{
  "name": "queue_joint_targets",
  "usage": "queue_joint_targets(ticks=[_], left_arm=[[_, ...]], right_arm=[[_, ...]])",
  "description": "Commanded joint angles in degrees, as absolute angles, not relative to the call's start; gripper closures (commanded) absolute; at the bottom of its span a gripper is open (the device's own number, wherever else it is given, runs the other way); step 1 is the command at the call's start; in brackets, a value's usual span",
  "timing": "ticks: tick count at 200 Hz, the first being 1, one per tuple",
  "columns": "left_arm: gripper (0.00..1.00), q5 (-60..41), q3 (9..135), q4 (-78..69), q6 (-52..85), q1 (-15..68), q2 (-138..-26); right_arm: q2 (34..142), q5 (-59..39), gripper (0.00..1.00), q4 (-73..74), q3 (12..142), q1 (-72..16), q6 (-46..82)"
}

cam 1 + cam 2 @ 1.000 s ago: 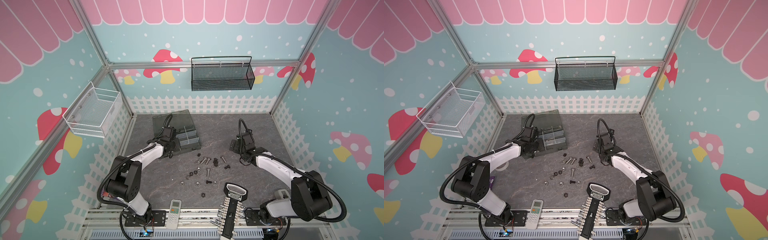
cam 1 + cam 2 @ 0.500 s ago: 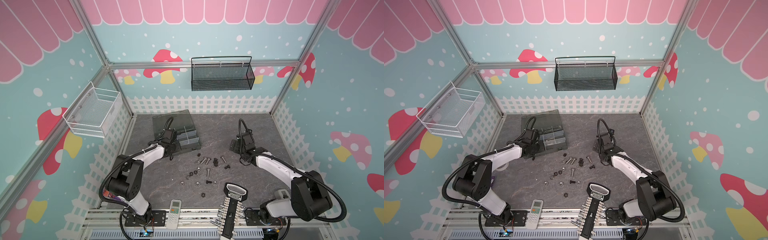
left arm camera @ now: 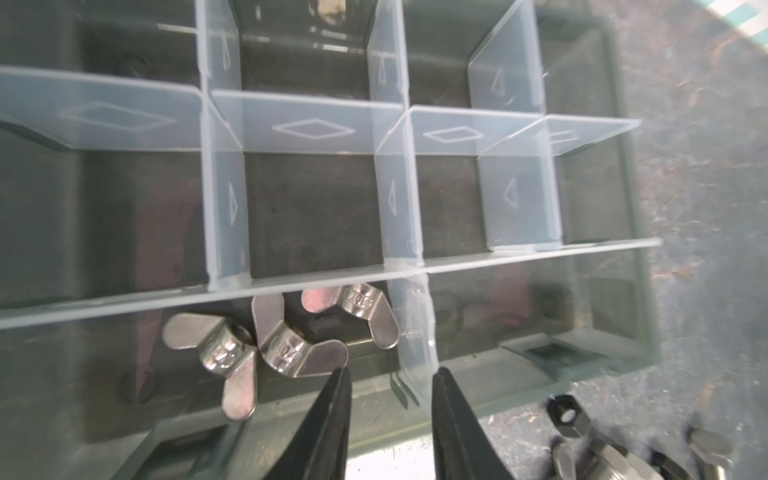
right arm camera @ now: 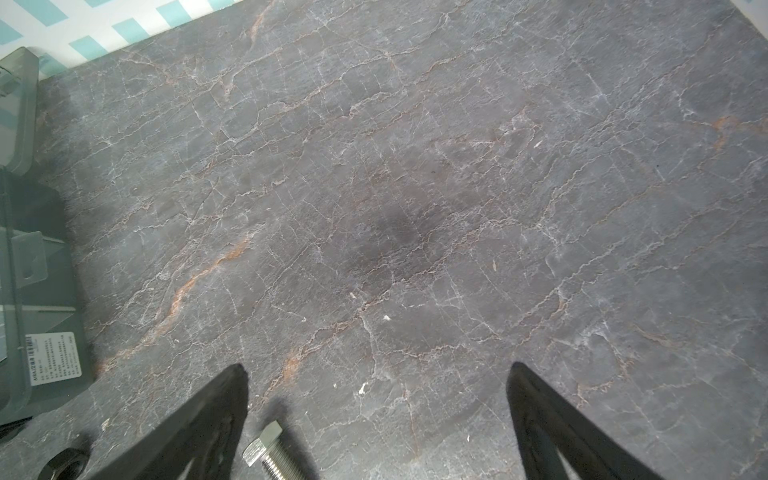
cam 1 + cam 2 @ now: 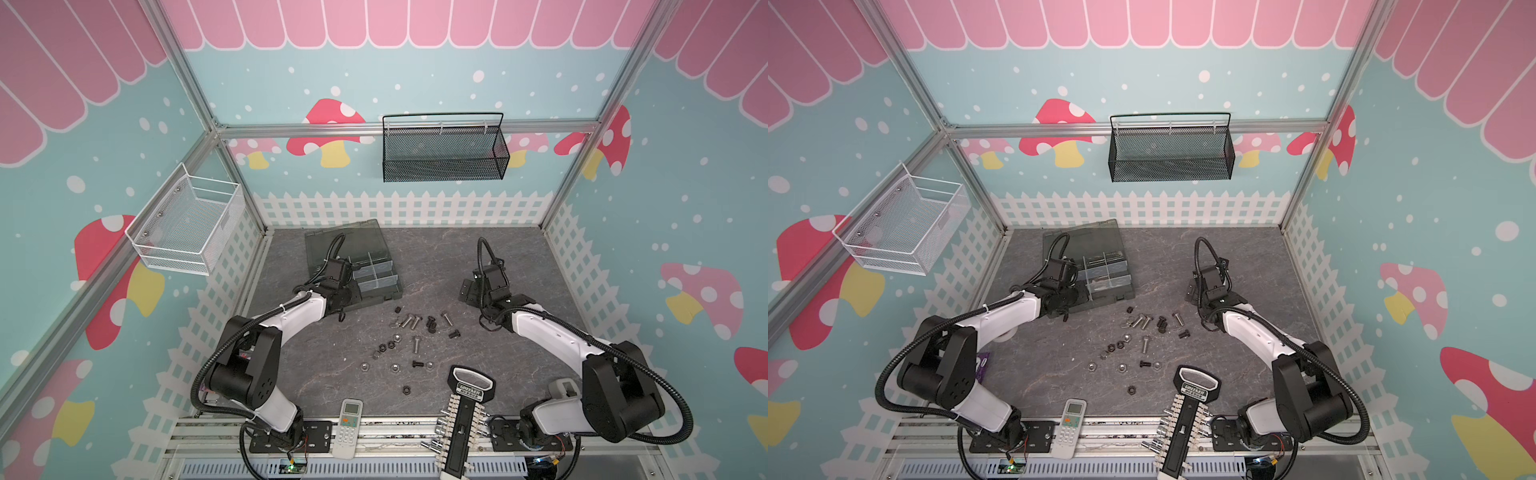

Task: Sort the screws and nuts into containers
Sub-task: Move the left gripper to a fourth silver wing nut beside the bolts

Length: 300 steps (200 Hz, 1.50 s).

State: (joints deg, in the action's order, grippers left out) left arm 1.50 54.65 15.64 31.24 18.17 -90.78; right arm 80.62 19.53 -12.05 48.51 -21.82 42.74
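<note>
Left wrist view: our left fingers (image 3: 328, 424) stand apart, empty, over the containers (image 3: 311, 124), wing nuts (image 3: 286, 345) lying inside. In a top view, loose screws (image 5: 411, 321) and nuts (image 5: 390, 344) wait on the worktop (image 5: 428, 257) at their 4 o'clock. Right fingers (image 4: 199, 415) gape wide, unmoved; the left pair has parted since a second ago.

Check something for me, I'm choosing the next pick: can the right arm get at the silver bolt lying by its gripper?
Probably yes. The right gripper is open over the table, and the silver bolt lies loose near its jaws with nothing over it.
</note>
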Motion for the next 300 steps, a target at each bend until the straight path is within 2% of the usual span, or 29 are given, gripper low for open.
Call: queue_joint_targets(ticks=[1, 47, 87, 164, 200, 300], left_arm=[[0.63, 2.5, 53.76, 16.09, 30.53, 18.87, -86.77], [0.61, 3.43, 51.02, 16.47, 28.39, 21.74, -80.74], [0.54, 3.55, 46.88, 14.21, 24.47, 27.57, -76.94], [0.36, -0.83, 46.75, 9.51, 19.56, 36.57, -83.23], [0.36, -3.11, 50.68, 10.61, 14.43, 37.6, -88.34], [0.47, -6.77, 59.12, 18.89, 5.72, 38.15, -99.27]], right_arm=[[80.1, 20.29, 0.02, -12.72, 49.22, -22.23, 44.0], [79.68, 20.55, 0.02, -12.67, 48.96, -22.24, 44.12], [79.76, 20.36, 0.02, -12.72, 48.87, -22.24, 44.15], [79.53, 20.01, 0.02, -12.83, 48.61, -22.24, 44.47], [78.55, 20.35, 0.02, -13.18, 48.26, -22.24, 44.62], [77.95, 21.2, 0.02, -13.74, 48.05, -22.24, 45.17]])
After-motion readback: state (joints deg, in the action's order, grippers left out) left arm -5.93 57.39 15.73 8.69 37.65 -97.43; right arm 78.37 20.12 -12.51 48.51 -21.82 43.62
